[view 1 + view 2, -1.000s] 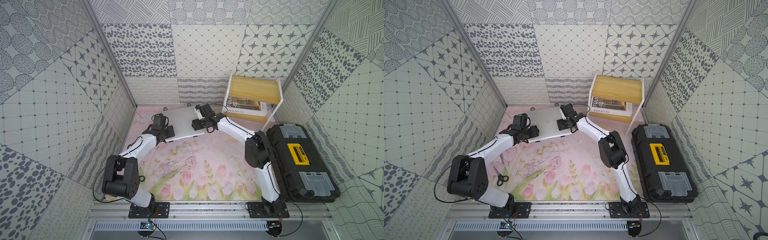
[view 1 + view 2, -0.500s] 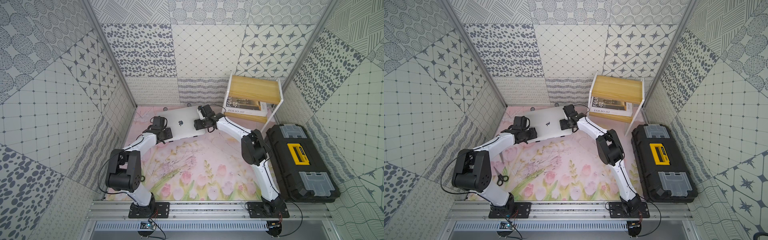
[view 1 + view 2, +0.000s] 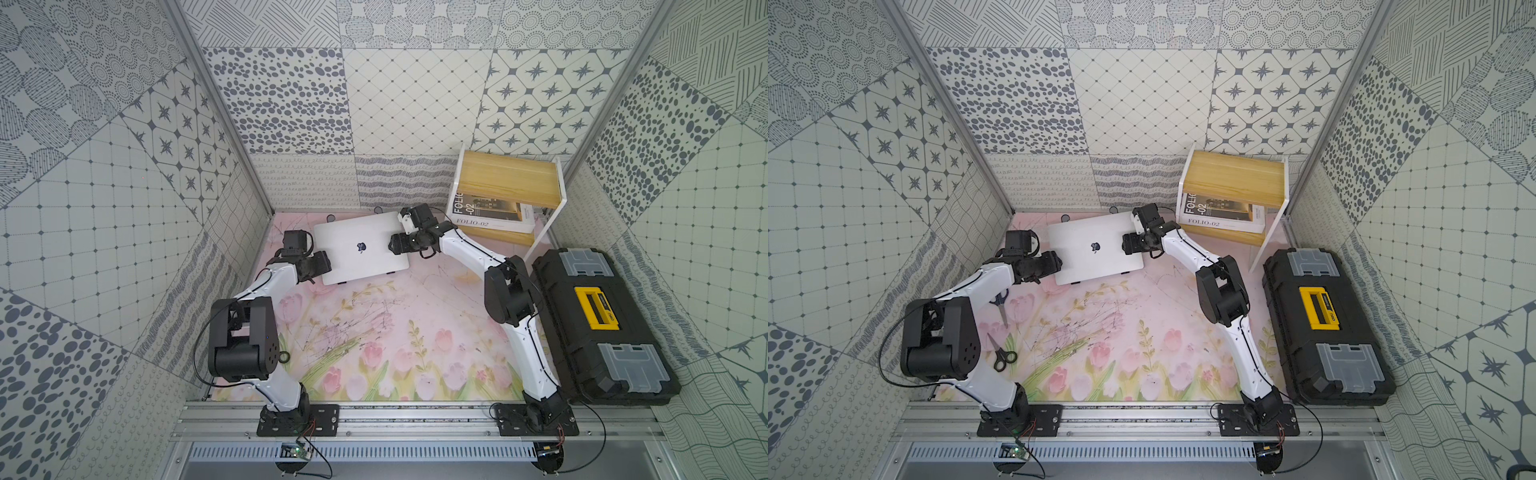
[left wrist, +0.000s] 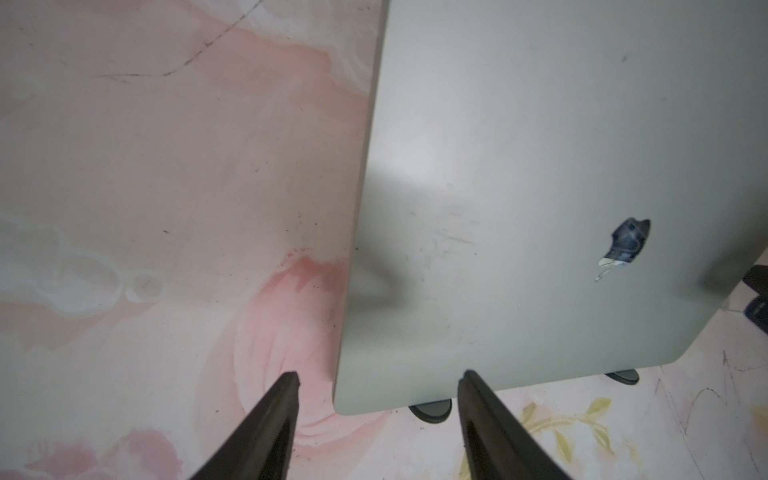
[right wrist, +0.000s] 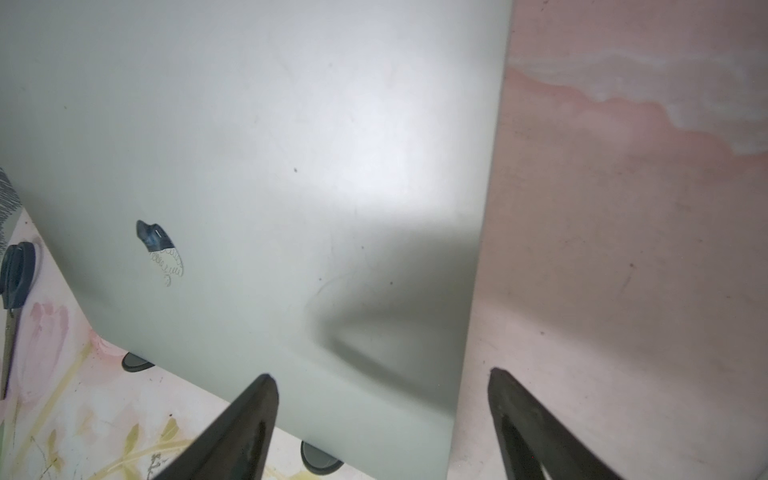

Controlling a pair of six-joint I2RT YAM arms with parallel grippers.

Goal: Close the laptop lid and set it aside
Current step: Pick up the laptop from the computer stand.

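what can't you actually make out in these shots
- Thin silver-grey laptop: screen and keyboard hidden in every view by its shut silver lid.
- Dark oval pads under it: the laptop covers all but their ends in the wrist views.
- Black-handled scissors: in a top view the left arm hides all but one ring.
- Left gripper, right gripper: fingertips hidden in both top views by the wrists; contact unclear.
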